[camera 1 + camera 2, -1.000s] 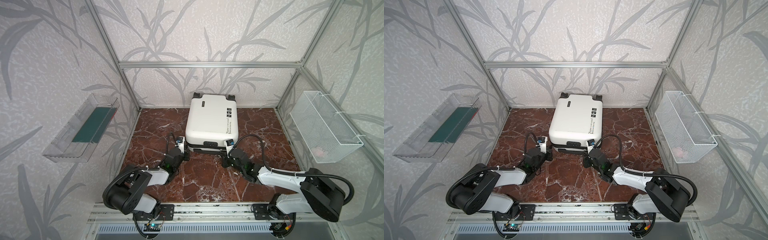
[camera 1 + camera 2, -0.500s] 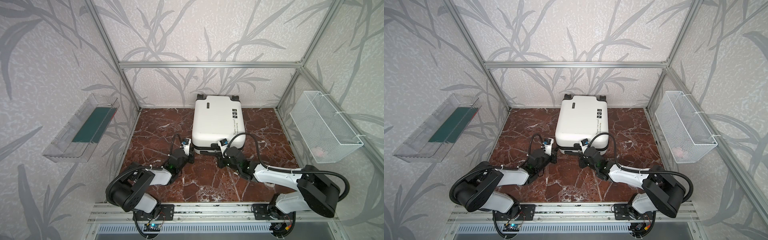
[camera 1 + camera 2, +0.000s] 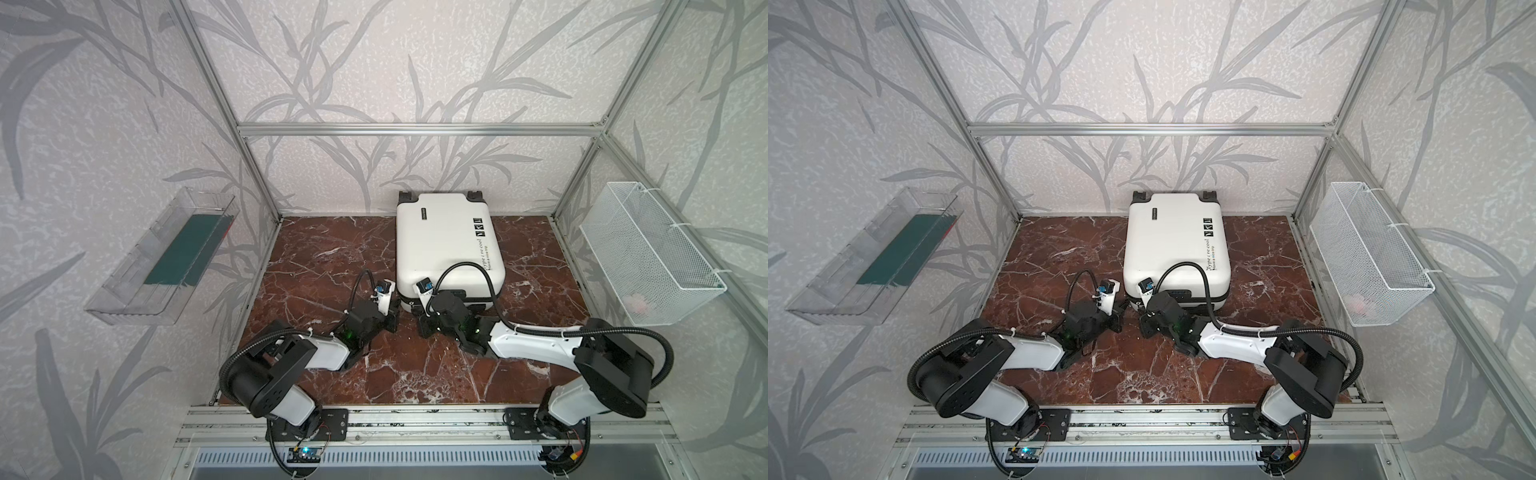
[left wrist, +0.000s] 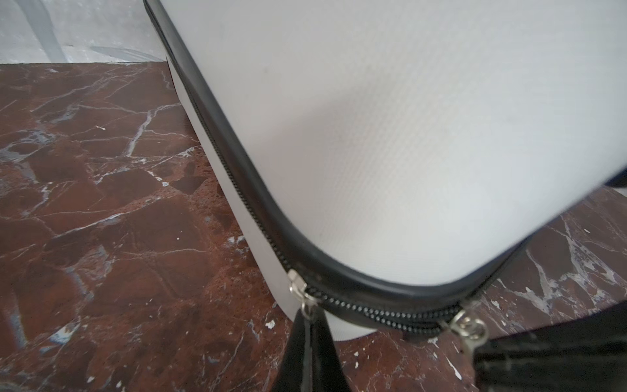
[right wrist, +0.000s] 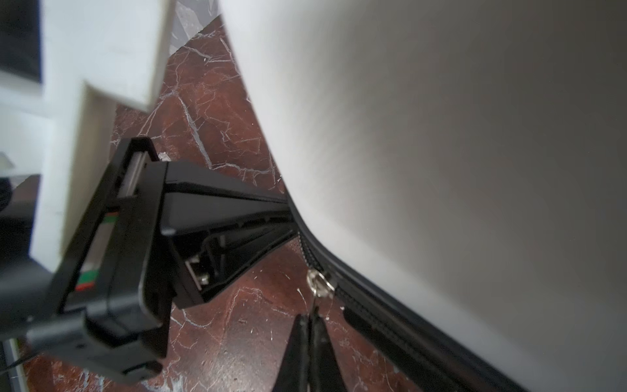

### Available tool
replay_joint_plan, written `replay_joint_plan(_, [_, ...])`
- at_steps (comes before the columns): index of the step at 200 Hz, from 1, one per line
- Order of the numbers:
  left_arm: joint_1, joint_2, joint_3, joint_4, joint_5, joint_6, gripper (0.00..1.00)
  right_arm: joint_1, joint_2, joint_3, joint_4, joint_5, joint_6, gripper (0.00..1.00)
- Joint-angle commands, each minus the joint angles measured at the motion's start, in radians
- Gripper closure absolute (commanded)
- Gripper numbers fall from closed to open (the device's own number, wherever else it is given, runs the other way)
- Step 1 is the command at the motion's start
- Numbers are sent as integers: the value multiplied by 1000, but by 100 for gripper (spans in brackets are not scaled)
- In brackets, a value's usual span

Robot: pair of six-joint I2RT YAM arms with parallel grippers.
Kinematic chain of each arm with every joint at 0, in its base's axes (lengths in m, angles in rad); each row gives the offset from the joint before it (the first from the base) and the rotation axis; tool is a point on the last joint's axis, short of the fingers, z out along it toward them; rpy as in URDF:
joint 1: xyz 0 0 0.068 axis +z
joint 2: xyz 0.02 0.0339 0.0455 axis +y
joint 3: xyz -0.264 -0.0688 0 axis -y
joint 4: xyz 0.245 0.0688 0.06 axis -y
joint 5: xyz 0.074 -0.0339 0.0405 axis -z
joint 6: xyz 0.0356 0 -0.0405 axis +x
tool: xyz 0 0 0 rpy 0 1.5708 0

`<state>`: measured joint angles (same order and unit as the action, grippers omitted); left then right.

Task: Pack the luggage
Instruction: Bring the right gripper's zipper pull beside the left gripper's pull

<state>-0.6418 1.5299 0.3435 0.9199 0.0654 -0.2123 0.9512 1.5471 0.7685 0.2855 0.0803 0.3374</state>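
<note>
Go slow: the left zip pull (image 4: 298,288) and the right zip pull (image 5: 319,283) are tiny and shiny, so a fast or sideways tug could make one slip out, or drag the whole luggage (image 3: 444,245) across the table (image 3: 332,257) instead of unzipping it. Your left claw (image 4: 308,325) is squeezed tight on the left zip pull, and your right claw (image 5: 310,322) on the right one. The luggage lies flat and closed by the middle of the table's back edge.
</note>
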Motion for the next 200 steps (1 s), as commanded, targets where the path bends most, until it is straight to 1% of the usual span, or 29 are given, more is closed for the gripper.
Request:
replay_joint_plan(1, [-33, 16, 60, 80, 93, 11, 100, 66, 5, 84, 121, -176, -36, 100])
replay_joint_plan(32, [-33, -15, 38, 77, 82, 13, 100, 58, 4, 45, 175, -130, -28, 100])
replay_joint_plan(88, [-39, -132, -6, 10, 93, 7, 100, 34, 22, 44, 183, -140, -11, 100])
replay_joint_plan(133, [-54, -211, -35, -68, 76, 1, 100, 26, 40, 52, 191, -146, -3, 100])
replay_joint_plan(169, [-84, -232, -63, -79, 49, -19, 100, 13, 51, 51, 202, -151, 8, 100])
replay_joint_plan(200, [-127, -223, -55, -96, 57, -24, 100, 5, 63, 52, 211, -158, 15, 100])
